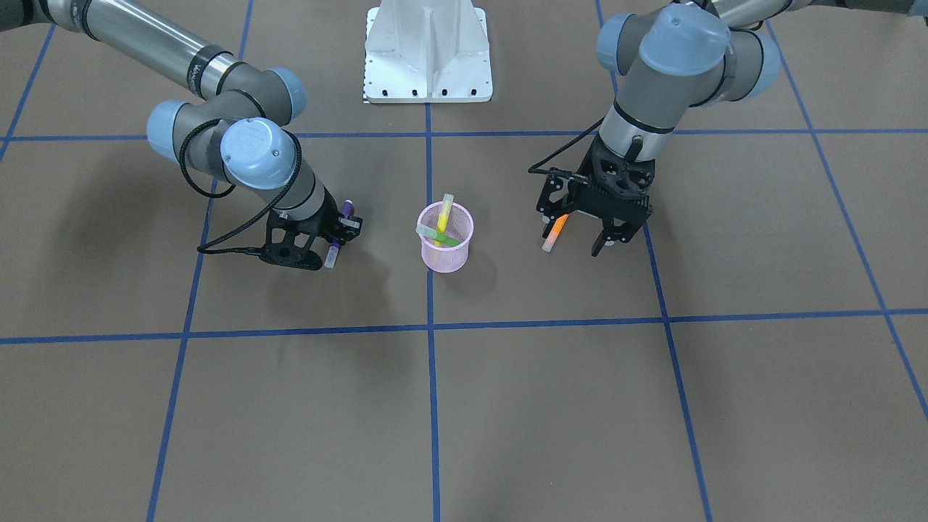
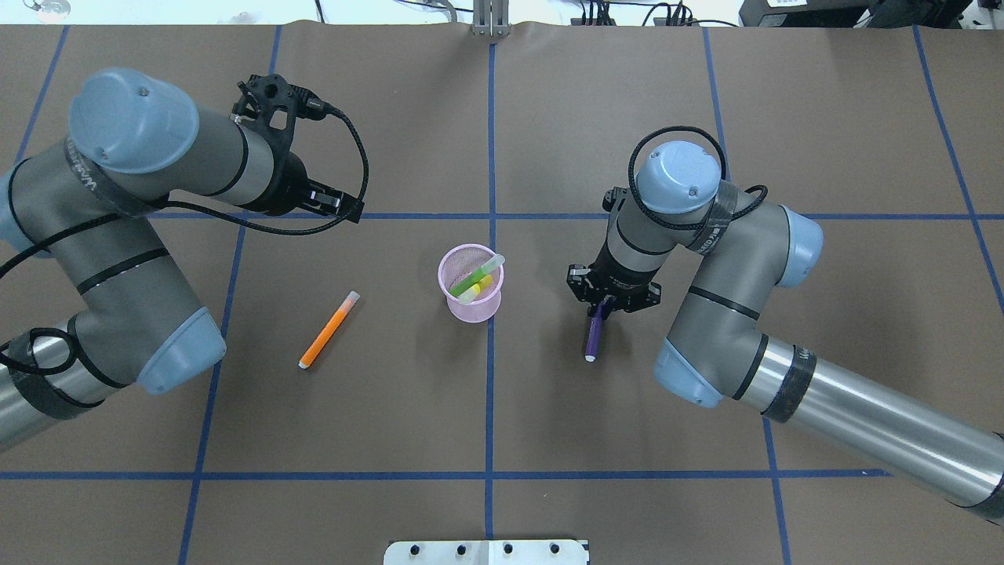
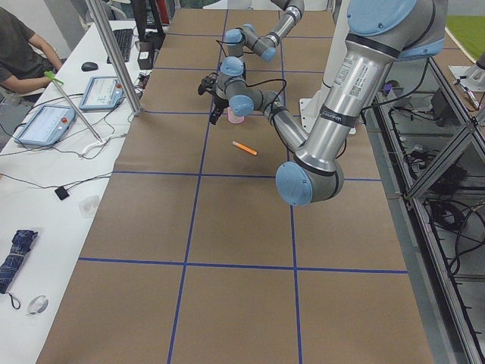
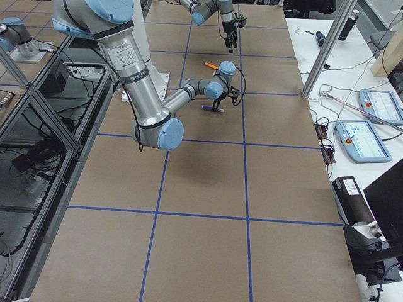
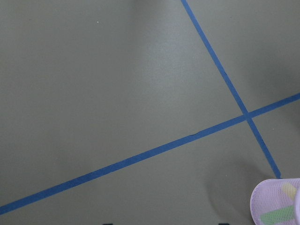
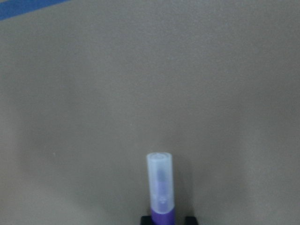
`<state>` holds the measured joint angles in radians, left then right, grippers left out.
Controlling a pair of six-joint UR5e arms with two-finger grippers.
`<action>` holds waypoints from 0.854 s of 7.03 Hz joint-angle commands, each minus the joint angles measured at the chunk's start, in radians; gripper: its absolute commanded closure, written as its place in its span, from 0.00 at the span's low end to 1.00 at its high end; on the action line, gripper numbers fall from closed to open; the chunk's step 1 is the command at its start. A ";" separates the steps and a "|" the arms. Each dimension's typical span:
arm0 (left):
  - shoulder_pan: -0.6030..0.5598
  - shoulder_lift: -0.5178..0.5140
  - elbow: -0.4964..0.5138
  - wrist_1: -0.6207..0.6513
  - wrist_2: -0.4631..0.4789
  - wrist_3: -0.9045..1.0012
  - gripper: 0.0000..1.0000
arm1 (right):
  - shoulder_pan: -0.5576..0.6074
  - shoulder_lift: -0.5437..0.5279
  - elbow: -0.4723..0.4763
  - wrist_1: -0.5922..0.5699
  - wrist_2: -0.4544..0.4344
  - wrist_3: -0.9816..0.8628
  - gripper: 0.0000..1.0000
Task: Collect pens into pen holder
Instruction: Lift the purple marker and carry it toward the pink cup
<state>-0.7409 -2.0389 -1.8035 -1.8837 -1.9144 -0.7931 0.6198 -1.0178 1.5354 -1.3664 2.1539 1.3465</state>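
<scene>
**A:** so where's everything sitting? can't make sense of the overhead view

**B:** the pink mesh pen holder (image 2: 471,294) is upright dead center of the frame, just below the crossing of the blue tape lines (image 2: 490,157). The green pen (image 2: 468,281) and yellow pen (image 2: 477,292) are both inside it, leaning, with the green one's whitish end poking over the rim toward the upper right

**A:** and the other two?

**B:** the orange pen (image 2: 329,329) lies flat on the brown tabletop (image 2: 392,408), left of the holder and well apart from it, on a diagonal with its pale end toward the upper right. The purple pen (image 2: 594,333) is right of the holder, and the right tool (image 2: 602,302) is clamped on its top end, with its purple back end pointing toward the bottom of the frame. I can't tell if that end touches the tabletop

**A:** left tool?

**B:** the left tool (image 1: 570,243) has its jaws spread apart with nothing in them. In the front-facing view the orange pen shows up between its fingers, but overhead they're clearly apart, the tool sitting in the upper left
</scene>
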 commanded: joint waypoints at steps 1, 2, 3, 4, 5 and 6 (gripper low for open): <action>0.000 0.000 -0.002 -0.002 0.000 0.000 0.19 | 0.006 0.010 0.117 0.000 -0.032 0.111 1.00; 0.000 0.000 -0.002 -0.002 0.000 0.000 0.19 | -0.005 0.007 0.229 -0.008 -0.190 0.199 1.00; 0.000 0.000 -0.001 -0.002 0.000 0.000 0.19 | -0.071 0.014 0.285 -0.013 -0.395 0.289 1.00; 0.000 0.000 0.000 -0.002 0.000 0.000 0.20 | -0.124 0.028 0.304 -0.014 -0.558 0.307 1.00; 0.000 0.000 0.000 -0.002 0.000 0.000 0.20 | -0.126 0.042 0.304 -0.014 -0.575 0.306 1.00; 0.000 0.000 0.001 -0.002 0.000 0.000 0.19 | -0.126 0.050 0.301 -0.016 -0.591 0.307 1.00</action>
<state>-0.7409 -2.0387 -1.8036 -1.8852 -1.9144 -0.7931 0.5027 -0.9802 1.8332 -1.3805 1.6074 1.6466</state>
